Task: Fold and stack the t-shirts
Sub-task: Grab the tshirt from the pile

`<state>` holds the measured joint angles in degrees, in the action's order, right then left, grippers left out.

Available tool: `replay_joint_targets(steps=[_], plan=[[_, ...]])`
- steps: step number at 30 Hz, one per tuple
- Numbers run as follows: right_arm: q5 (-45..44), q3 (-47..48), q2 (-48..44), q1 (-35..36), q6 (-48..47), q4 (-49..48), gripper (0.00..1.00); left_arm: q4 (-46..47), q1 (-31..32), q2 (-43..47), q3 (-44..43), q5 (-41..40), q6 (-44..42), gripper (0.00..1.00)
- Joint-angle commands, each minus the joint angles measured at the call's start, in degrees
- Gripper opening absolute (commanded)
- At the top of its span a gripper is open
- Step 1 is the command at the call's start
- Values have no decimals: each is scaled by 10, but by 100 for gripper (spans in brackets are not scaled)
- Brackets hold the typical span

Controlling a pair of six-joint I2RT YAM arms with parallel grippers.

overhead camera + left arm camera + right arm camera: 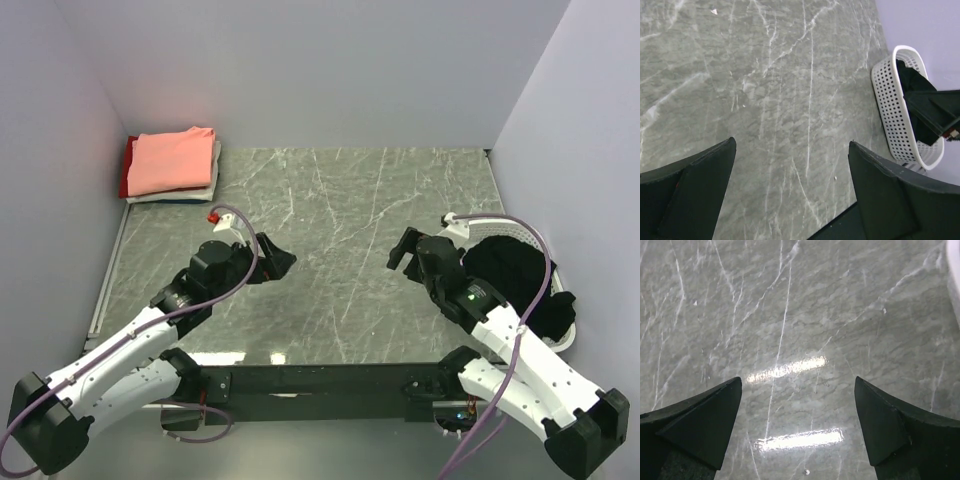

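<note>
A folded stack of t-shirts sits in the far left corner: salmon-pink (172, 158) on top, white (212, 172) under it, red (127, 165) showing at the left edge. A black t-shirt (512, 270) lies bunched in the white mesh basket (563, 340) at the right; it also shows in the left wrist view (912, 82). My left gripper (272, 259) is open and empty over bare table at centre-left. My right gripper (402, 248) is open and empty over bare table, just left of the basket. Both wrist views show only grey marble between the fingers.
The grey marble table (340, 240) is boxed in by pale walls at the left, back and right. The basket (895, 110) stands against the right wall. A dark rail (310, 380) runs along the near edge between the arm bases.
</note>
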<state>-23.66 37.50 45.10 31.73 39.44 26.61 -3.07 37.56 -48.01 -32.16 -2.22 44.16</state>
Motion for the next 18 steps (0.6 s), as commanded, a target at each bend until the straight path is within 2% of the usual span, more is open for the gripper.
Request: replay_joint_targets(steps=[1, 4, 10, 11, 14, 18], plan=[[-52, 50, 10, -4, 8, 13, 99, -25, 1, -5, -46, 44, -13, 99], [-79, 81, 42, -31, -3, 31, 99, -43, 1, -6, -59, 71, -19, 99], [-17, 132, 132, -234, -45, 34, 99, -81, 1, 13, -81, 92, -25, 99], [-13, 135, 138, -289, -49, 32, 99, -85, 1, 17, -81, 91, -25, 99], [11, 134, 161, -378, -42, 23, 99, -98, 1, 25, -86, 86, -23, 99], [12, 123, 205, -438, -14, 18, 99, -106, 1, 27, -90, 90, -32, 99]])
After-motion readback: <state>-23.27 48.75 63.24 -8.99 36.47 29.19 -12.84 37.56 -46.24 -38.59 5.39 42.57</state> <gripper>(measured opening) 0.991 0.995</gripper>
